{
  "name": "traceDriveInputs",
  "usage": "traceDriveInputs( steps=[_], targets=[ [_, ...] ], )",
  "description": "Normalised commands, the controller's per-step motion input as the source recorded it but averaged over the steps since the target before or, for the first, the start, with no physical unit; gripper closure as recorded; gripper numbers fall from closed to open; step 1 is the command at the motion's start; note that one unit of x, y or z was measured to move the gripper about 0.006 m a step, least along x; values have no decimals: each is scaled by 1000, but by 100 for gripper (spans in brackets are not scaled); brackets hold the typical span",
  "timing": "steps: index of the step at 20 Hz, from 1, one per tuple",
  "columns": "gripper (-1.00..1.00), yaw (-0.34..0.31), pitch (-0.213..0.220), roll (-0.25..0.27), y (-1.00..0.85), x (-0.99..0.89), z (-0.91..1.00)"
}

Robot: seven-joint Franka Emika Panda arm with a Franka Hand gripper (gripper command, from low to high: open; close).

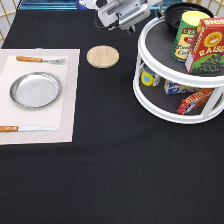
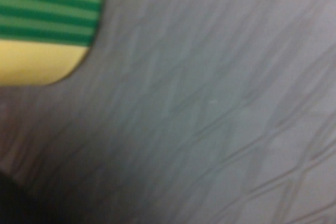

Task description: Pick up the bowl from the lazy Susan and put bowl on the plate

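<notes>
The black bowl [image 1: 176, 11] sits at the back of the top tier of the white lazy Susan [image 1: 150, 95], at the exterior view's top right, partly hidden behind a green and yellow can [image 1: 188, 35]. My gripper [image 1: 144, 16] hangs at the exterior view's top, just left of the bowl's rim and over the turntable's edge. The silver metal plate [image 1: 36, 89] lies bare on a pale placemat [image 1: 65, 100] at the exterior view's left. The wrist view shows a grey surface and the can's yellow and green edge [image 2: 37, 50].
A red box [image 1: 207, 45] stands beside the can on the top tier. Several packets [image 1: 192, 100] lie on the lower tier. A round wooden coaster [image 1: 103, 56] lies between placemat and turntable. A fork [image 1: 40, 60] and a knife [image 1: 25, 128] flank the plate.
</notes>
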Motion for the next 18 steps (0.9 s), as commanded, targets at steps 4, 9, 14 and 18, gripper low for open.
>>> traceDriveInputs(
  steps=[4,9,14,18],
  targets=[
    [-100,-2,15,-16,114,0,-431],
    [-100,0,53,-14,60,61,-119],
    [-100,0,88,0,-184,539,154],
    [-100,22,65,-12,-347,780,141]
  ],
)
